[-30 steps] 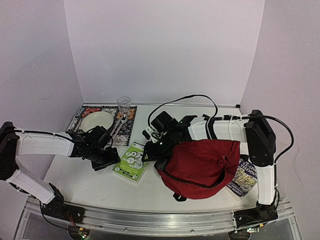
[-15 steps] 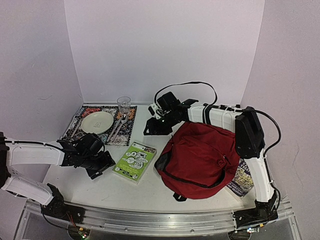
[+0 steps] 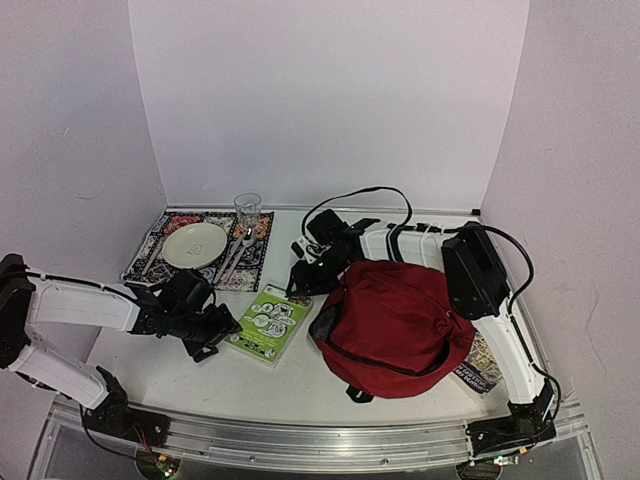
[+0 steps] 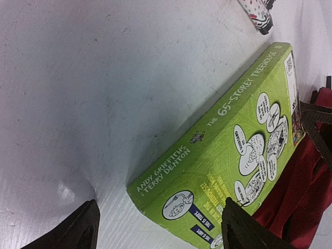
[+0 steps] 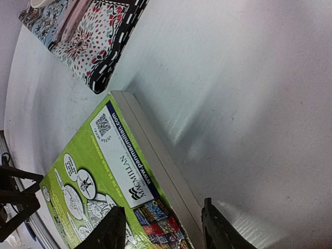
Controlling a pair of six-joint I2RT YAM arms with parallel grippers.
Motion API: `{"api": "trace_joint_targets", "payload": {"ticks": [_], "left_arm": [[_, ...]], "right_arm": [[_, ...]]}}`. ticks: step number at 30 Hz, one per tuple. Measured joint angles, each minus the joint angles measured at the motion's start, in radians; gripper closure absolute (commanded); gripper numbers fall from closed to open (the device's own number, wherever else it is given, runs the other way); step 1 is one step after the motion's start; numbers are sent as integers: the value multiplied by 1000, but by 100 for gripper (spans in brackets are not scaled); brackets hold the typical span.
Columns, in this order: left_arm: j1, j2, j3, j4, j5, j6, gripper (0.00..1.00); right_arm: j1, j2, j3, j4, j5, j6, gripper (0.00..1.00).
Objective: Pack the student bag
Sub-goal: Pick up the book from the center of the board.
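The dark-red student bag (image 3: 392, 325) lies slumped on the table right of centre; an edge of it shows in the left wrist view (image 4: 301, 181). A green paperback book (image 3: 268, 322) lies flat just left of it, and shows in the left wrist view (image 4: 233, 155) and right wrist view (image 5: 104, 171). My left gripper (image 3: 215, 335) is open and empty, low at the book's near-left corner, jaws either side of that corner. My right gripper (image 3: 300, 280) is open and empty, just above the book's far end, beside the bag's top-left edge.
A patterned placemat (image 3: 150, 250) at the back left carries a plate (image 3: 194, 243), cutlery and a clear glass (image 3: 247, 212). A second book (image 3: 488, 362) lies partly under the bag's right side. The backdrop walls close off the back and sides.
My right gripper left the book's right edge, swung to the back, then came down toward the book's far end. The bag stayed as it was. My left gripper drew left, then returned to the book's corner.
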Motion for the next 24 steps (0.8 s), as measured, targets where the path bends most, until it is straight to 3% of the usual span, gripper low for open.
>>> {"api": "trace_joint_targets", "payload": {"ticks": [15,24], "left_arm": [[4,35,0,55,11,0,17],[23,35,0,55,-7,2,18]], "right_arm": [[21,-107,-276,162,-116,111,64],[21,-139,-353,235,-155,176,71]]}}
